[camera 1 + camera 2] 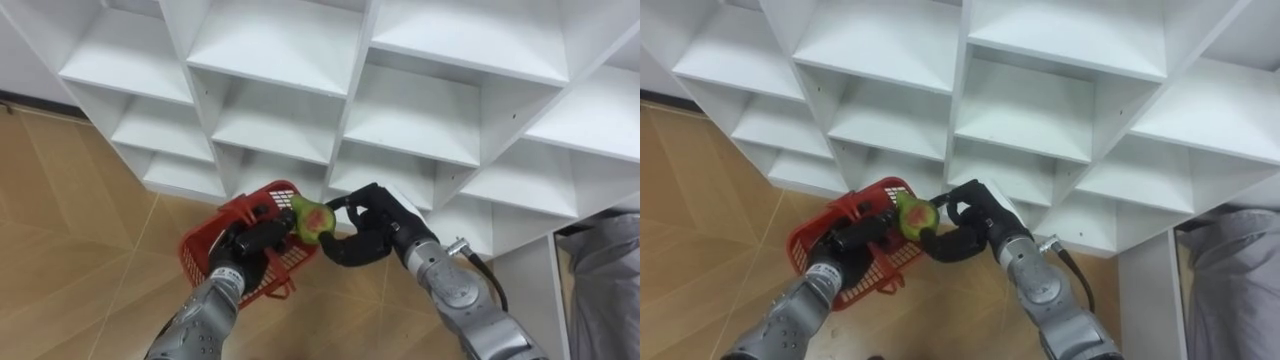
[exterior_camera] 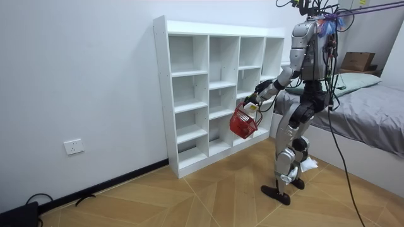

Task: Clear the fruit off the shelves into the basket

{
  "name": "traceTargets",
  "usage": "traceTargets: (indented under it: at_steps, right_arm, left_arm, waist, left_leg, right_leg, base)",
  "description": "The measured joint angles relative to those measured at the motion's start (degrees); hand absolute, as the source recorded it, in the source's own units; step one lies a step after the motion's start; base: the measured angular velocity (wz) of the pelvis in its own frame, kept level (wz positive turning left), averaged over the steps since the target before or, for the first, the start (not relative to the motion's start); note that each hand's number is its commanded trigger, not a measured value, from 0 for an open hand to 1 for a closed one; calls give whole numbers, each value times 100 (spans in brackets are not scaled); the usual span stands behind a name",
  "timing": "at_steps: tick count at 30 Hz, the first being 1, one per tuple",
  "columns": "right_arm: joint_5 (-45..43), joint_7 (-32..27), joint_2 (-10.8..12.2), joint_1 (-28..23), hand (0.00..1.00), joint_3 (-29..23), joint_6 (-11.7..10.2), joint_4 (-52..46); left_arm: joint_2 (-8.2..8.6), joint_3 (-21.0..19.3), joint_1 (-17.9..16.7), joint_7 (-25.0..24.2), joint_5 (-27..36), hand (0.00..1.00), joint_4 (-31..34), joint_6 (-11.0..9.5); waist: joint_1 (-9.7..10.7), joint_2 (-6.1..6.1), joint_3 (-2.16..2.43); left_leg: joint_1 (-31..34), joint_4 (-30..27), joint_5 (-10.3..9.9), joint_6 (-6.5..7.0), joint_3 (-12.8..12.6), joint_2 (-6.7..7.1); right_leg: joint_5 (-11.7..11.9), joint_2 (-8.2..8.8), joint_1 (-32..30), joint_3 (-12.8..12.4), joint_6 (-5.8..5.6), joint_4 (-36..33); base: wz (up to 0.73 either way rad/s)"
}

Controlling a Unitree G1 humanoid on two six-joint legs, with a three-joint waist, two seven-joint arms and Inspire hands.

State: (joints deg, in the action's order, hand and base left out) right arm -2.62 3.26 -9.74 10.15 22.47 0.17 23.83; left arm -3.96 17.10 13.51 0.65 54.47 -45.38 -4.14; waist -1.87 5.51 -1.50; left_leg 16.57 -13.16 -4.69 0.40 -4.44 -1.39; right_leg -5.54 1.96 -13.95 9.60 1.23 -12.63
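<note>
**Wood floor, white closet: one fruit poised over the basket**

Herringbone wood floor [image 1: 80, 230] lies under everything, and the robot stands upright on it, close in front of the closet.

Nearest the camera, the left hand [image 1: 240, 250] is curled tight round the handle of a red basket [image 1: 197, 248]. It holds the basket out at about waist height, mouth up, so that whatever comes off the shelves can go straight in.

Just beside it, the right hand [image 1: 375, 235] pinches a fruit [image 1: 312, 220] between thumb and fingers. The fruit is green with a reddish patch, and it sits at the basket's far rim, above the basket rather than down inside it. By my reading this is the drop-off step: the fruit is already out of the closet and has only to be let go, so the release should wait until it is well over the opening, or it could roll off the rim onto the floor.

Behind both hands rises the white closet [image 1: 400, 130], a grid of open square compartments.

Farther off, on the room view's right, is a bed [image 2: 372, 120] with a grey cover; a wall socket [image 2: 74, 146] sits low on the white wall to the room view's left.
</note>
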Motion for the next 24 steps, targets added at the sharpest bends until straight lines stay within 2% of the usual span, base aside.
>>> traceTargets:
  at_steps: [5, 7, 8, 14, 24]
  right_arm:
    - [5, 86, -27, -3, 100, -11, 0, 0]
    - [0, 134, -36, -3, 100, -22, 0, 0]
    - [-2, 176, -47, -4, 100, -21, 0, 0]
    - [-3, 322, -61, -9, 100, -21, 0, -1]
    - [-11, 416, -117, -9, 100, -21, 0, -11]
  left_arm:
    - [-5, -1, -36, -25, -24, 100, 11, 0]
    - [-43, -12, -78, -97, -117, 100, 24, 0]
    - [-96, -9, -96, -150, -162, 100, 24, 3]
    - [-172, -16, -206, -285, -271, 100, 25, 11]
    - [-204, -68, -301, -473, -281, 100, 25, 143]
  waist:
    - [-15, -26, 46]
    - [-15, -32, 50]
    - [-15, -34, 51]
    - [-26, -45, 55]
    - [-30, -47, 55]
  left_leg:
    - [-23, -26, 1, 1, -4, -5]
    - [-38, -28, 1, 1, -4, -6]
    - [-44, -29, 1, 1, -4, -7]
    - [-41, -27, 1, 1, -5, -7]
    - [-36, -12, 1, 0, -4, -6]
  right_leg:
    - [4, -4, 23, -7, 5, -26]
    - [4, -5, 38, -7, 5, -27]
    - [4, -5, 42, -8, 5, -28]
    - [3, -5, 43, -2, 6, -22]
    - [1, -6, 42, -1, 6, -10]
  base:
    - [0]
    - [0]
    - [0]
    - [0]
    - [0]
